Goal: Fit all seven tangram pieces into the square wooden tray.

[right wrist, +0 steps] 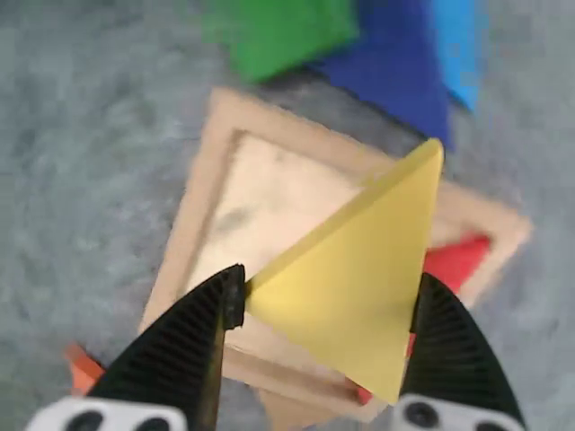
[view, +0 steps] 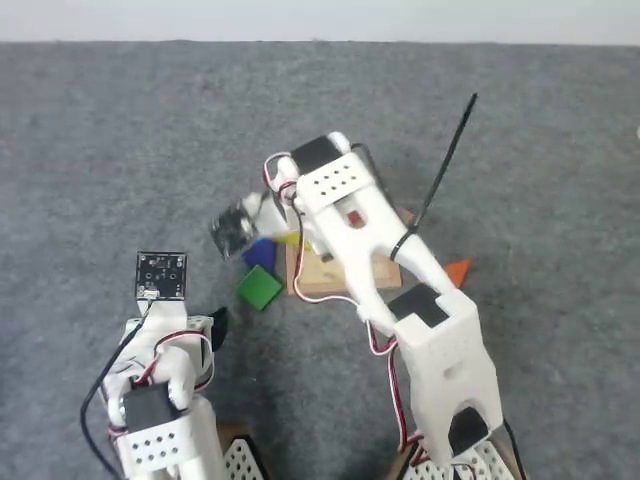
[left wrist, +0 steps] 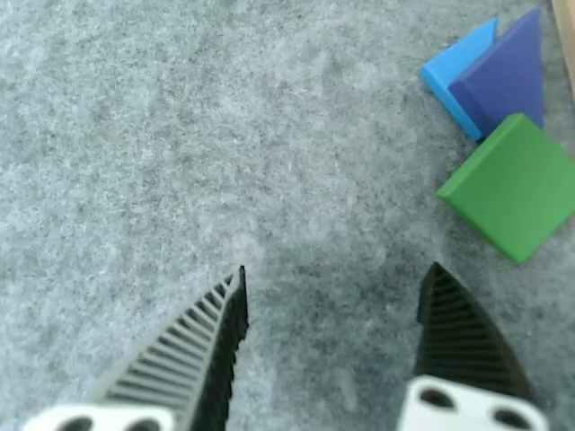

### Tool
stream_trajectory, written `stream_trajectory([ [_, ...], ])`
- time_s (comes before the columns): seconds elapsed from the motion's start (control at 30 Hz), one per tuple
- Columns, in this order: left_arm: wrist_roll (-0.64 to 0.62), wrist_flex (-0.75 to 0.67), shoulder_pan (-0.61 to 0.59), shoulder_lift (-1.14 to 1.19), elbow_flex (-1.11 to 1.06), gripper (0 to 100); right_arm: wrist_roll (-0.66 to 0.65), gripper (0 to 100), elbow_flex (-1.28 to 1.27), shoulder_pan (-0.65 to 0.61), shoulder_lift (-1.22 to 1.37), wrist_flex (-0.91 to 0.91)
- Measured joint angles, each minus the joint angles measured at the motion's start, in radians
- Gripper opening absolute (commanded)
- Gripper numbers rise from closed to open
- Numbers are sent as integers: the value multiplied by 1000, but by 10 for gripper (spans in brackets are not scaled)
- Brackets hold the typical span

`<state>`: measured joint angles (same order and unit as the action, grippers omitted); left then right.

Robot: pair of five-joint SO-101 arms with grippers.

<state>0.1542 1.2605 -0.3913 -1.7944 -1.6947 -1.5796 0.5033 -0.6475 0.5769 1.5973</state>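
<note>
My right gripper [right wrist: 332, 287] is shut on a yellow triangle [right wrist: 359, 278], held tilted above the square wooden tray [right wrist: 202, 180]. A red piece [right wrist: 454, 260] lies inside the tray at one corner. In the high view the yellow triangle [view: 291, 240] sits at the tray's [view: 330, 292] left edge under the right arm. A green square [view: 259, 286], a dark blue triangle [view: 260, 253] and a light blue piece [left wrist: 454, 72] lie on the carpet just left of the tray. An orange piece [view: 457, 270] lies to its right. My left gripper [left wrist: 332, 287] is open over bare carpet, short of the green square [left wrist: 517, 184].
Grey carpet covers the whole table. A thin black rod [view: 450, 160] sticks up from the right arm above the tray. Both arm bases stand at the near edge. Open carpet lies to the far left and at the back.
</note>
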Motion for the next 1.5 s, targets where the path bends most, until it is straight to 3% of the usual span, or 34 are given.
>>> stream_trajectory([
  [0.33,0,0,0,0,0,298,-354,207,-2,-9,68,37],
  [0.47,0,0,0,0,0,298,-456,271,-2,-11,80,38],
  [0.7,0,0,0,0,0,298,-483,366,-2,-9,80,-26],
  [0.93,0,0,0,0,0,298,-483,373,2,3,80,-72],
  [1.03,0,0,0,0,0,298,-334,372,51,18,80,-72],
  [1.2,0,0,0,0,0,298,112,364,247,28,80,29],
  [1.3,0,0,0,0,0,298,265,263,390,51,80,147],
  [1.43,0,0,0,0,0,298,485,105,454,72,77,157],
  [1.5,0,0,0,0,0,298,597,83,437,84,57,157],
])
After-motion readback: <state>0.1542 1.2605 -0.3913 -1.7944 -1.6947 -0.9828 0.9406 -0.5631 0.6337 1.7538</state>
